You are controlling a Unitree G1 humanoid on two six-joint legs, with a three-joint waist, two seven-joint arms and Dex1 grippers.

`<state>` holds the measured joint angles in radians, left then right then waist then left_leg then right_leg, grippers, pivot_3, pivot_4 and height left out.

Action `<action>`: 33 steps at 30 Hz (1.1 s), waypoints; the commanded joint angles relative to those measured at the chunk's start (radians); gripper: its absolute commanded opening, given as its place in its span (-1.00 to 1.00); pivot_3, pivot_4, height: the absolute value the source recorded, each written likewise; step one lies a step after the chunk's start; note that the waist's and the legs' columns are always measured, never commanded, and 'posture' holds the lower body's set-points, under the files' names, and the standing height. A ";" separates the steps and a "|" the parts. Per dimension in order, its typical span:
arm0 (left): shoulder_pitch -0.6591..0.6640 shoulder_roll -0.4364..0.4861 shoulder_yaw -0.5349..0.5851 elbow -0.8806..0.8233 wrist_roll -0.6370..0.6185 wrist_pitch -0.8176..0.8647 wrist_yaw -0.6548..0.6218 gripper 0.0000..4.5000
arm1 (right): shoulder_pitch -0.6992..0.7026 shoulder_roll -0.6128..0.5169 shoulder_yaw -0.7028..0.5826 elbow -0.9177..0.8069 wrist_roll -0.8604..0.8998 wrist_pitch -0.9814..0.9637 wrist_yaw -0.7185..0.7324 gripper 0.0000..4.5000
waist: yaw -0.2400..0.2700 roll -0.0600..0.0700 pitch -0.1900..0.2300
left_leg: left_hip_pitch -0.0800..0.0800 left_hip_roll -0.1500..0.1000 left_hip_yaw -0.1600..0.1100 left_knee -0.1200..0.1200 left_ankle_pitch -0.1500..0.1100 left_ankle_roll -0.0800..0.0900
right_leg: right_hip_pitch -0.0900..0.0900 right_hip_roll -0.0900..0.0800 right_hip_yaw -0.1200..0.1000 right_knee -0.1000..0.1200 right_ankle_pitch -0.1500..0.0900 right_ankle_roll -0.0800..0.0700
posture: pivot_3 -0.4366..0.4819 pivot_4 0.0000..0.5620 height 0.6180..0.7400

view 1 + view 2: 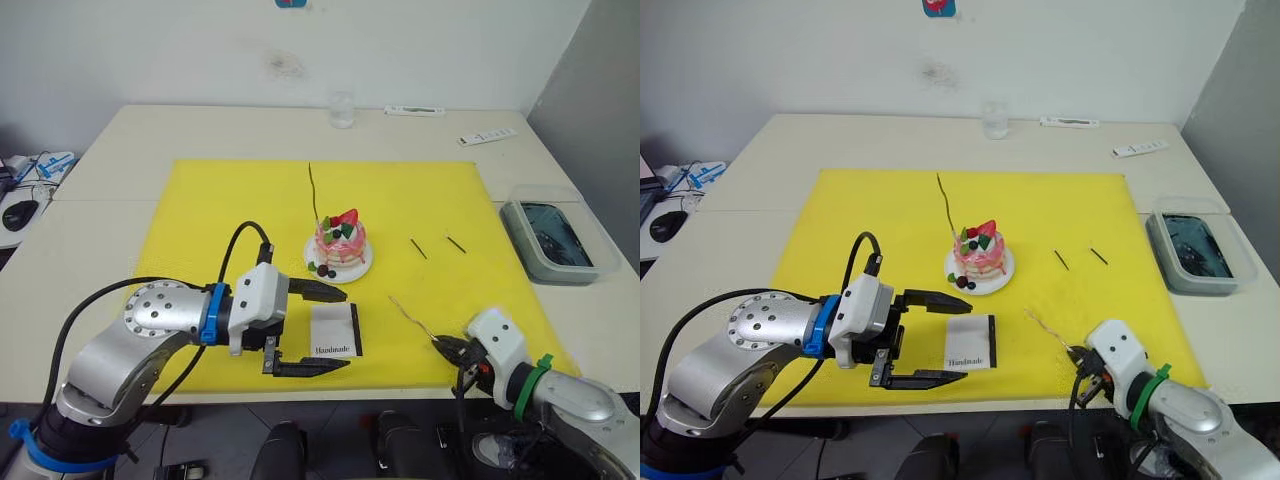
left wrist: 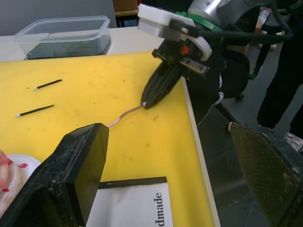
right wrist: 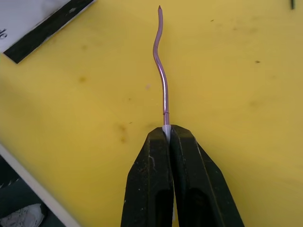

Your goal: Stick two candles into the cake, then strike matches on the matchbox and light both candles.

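One candle point(image 1: 314, 192) upright in cake point(image 1: 339, 241), mid yellow mat point(image 1: 220, 210). Second candle point(image 3: 162, 71) pinched at its end between pressed-together fingers of right gripper point(image 3: 166, 134), near right of mat. Left gripper point(image 1: 335, 330) spread wide around matchbox point(image 1: 335, 331), not touching. Two matches point(image 1: 436, 246) flat on mat, right of cake.

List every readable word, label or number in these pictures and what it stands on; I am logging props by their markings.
"Handmade": black print on the white matchbox, along its near edge; the left wrist view catches only "dmade".
Sticker on the wall: cut off at the picture's edge, unreadable.
Two white flat items at the table's far edge: any markings too small to read.
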<state>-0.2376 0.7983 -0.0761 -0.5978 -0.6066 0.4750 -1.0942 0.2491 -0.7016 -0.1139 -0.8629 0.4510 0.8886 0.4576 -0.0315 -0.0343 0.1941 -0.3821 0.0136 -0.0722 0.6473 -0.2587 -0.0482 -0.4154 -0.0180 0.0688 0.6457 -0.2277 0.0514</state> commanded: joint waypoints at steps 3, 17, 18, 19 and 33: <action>-0.026 -0.013 -0.009 -0.028 -0.008 0.003 0.014 1.00 | -0.032 -0.177 -0.223 0.107 0.029 -0.093 0.219 -0.99 | 0.000 0.000 0.000 | 0.001 0.000 0.000 0.000 0.000 0.000 | 0.001 0.000 0.000 0.000 0.000 0.000 | -0.05 -0.47 1.00; -0.034 -0.046 -0.049 -0.033 0.001 0.002 0.029 1.00 | 0.059 -0.336 -0.287 0.509 -0.076 -0.441 0.588 -0.99 | -0.002 0.000 0.000 | 0.002 0.000 0.000 0.000 0.000 0.000 | 0.003 0.000 0.000 0.000 0.000 0.000 | -0.05 -0.47 1.00; -0.035 -0.047 -0.051 -0.031 0.002 0.000 0.028 1.00 | 0.053 -0.332 -0.280 0.509 -0.078 -0.436 0.579 -0.99 | -0.002 0.000 0.000 | 0.003 0.000 0.000 0.000 0.000 0.000 | 0.003 0.000 0.000 0.001 0.000 0.000 | -0.05 -0.47 1.00; -0.035 -0.048 -0.052 -0.029 0.004 -0.002 0.028 1.00 | 0.049 -0.331 -0.273 0.508 -0.081 -0.429 0.574 -0.99 | -0.002 0.000 0.000 | 0.003 -0.001 0.000 0.001 0.000 0.000 | 0.003 0.000 0.000 0.001 0.000 0.001 | -0.05 -0.47 1.00; -0.012 -0.057 -0.056 -0.013 0.035 -0.034 0.017 1.00 | 0.013 -0.382 -0.331 0.436 -0.048 -0.313 0.592 0.10 | -0.001 0.000 0.000 | 0.004 -0.001 0.000 0.001 0.000 0.000 | 0.005 0.000 0.001 0.000 0.000 0.001 | -0.05 -0.47 1.00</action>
<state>-0.2493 0.7419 -0.1335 -0.5958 -0.5726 0.4574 -1.0768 0.2817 -1.0531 -0.3787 -0.3810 0.3787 0.5480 1.0352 -0.0322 -0.0341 0.1942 -0.3784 0.0130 -0.0721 0.6487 -0.2586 -0.0480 -0.4105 -0.0180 0.0695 0.6457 -0.2273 0.0521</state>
